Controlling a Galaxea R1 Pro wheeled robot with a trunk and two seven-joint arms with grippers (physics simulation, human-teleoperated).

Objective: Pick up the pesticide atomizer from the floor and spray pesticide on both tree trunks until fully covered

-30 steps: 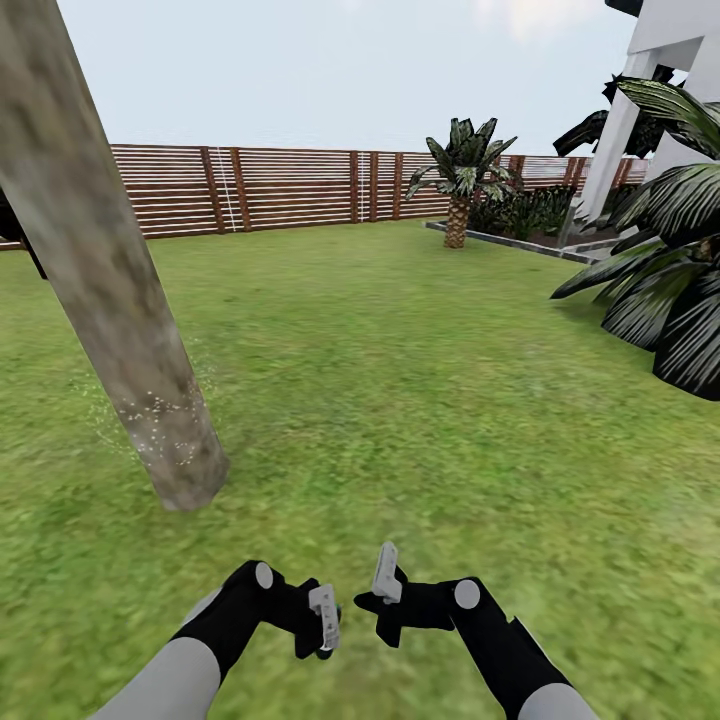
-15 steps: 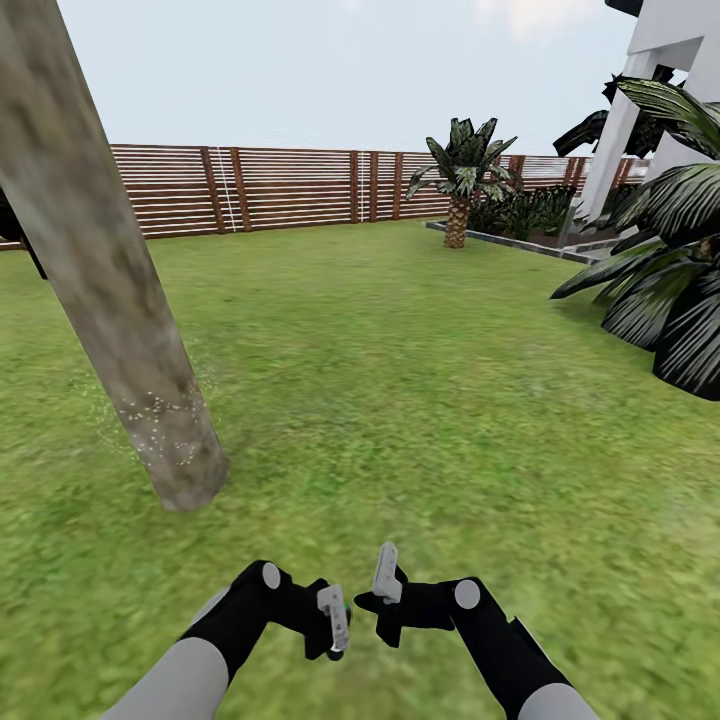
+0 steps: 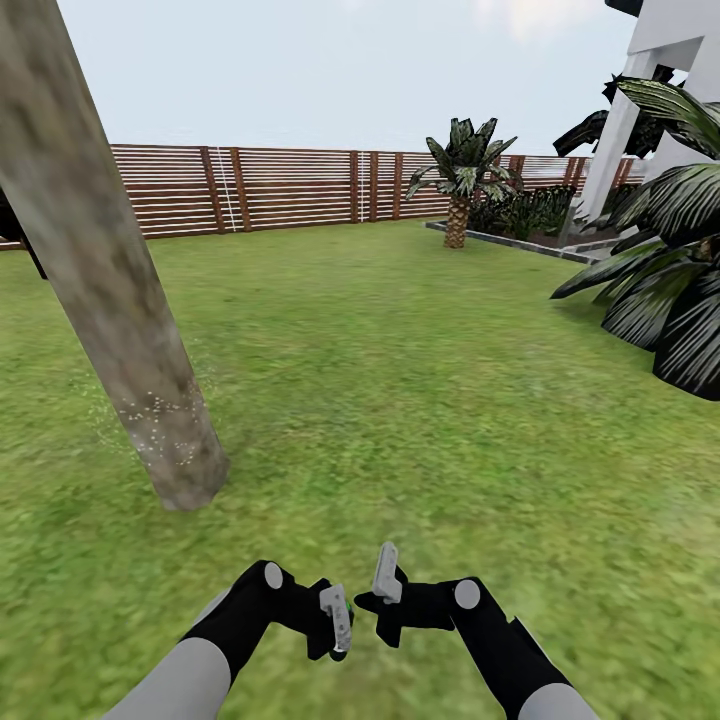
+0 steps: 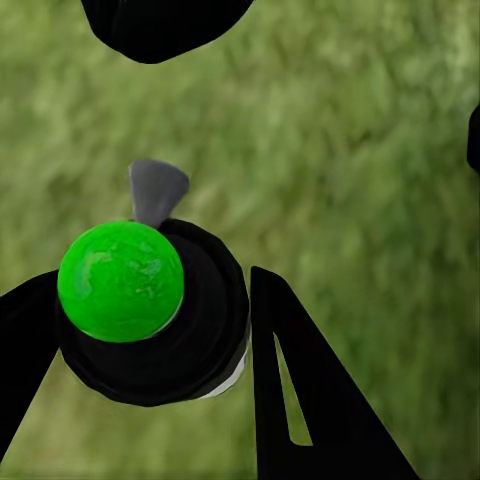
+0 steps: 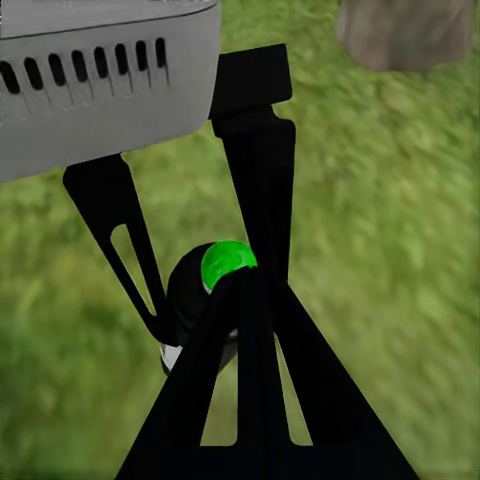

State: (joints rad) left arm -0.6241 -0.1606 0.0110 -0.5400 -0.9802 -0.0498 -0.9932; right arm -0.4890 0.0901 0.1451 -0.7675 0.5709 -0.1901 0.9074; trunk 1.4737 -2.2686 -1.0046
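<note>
A: What is seen at the far left of the head view?

B: A tree trunk [image 3: 110, 290] is seen leaning across the left side, thick and blotchy grey-brown, narrowing toward where it meets the lawn [image 3: 400, 400]. Fine white specks of pesticide [image 3: 160, 415] are scattered over its lower part and on the grass just beside it. Its base [image 5: 405, 32] is also caught by the right wrist view.

A: And behind it?

B: A reddish-brown slatted fence [image 3: 290, 187] is shown running along the far edge of the lawn.

A: Where is the pesticide atomizer?

B: It is held in the left end effector [image 3: 334, 625], low in the head view, where a speck of green is glimpsed at the fingers. In the left wrist view the pesticide atomizer [image 4: 150, 310] is shown as a black bottle with a bright green cap and a grey nozzle, clamped between two black fingers [image 4: 310, 400]. It is also seen in the right wrist view [image 5: 212, 285], gripped by the left end effector's fingers above the grass.

A: And the right end effector?

B: The right end effector [image 3: 385, 590] is held just beside the left one. Nothing is seen in it; how far its fingers are parted cannot be told.

A: Further right?

B: A short palm [image 3: 462, 175] is seen near the fence, a white building [image 3: 660, 90] at the upper right, and dark palm fronds [image 3: 660, 290] at the right edge.
</note>
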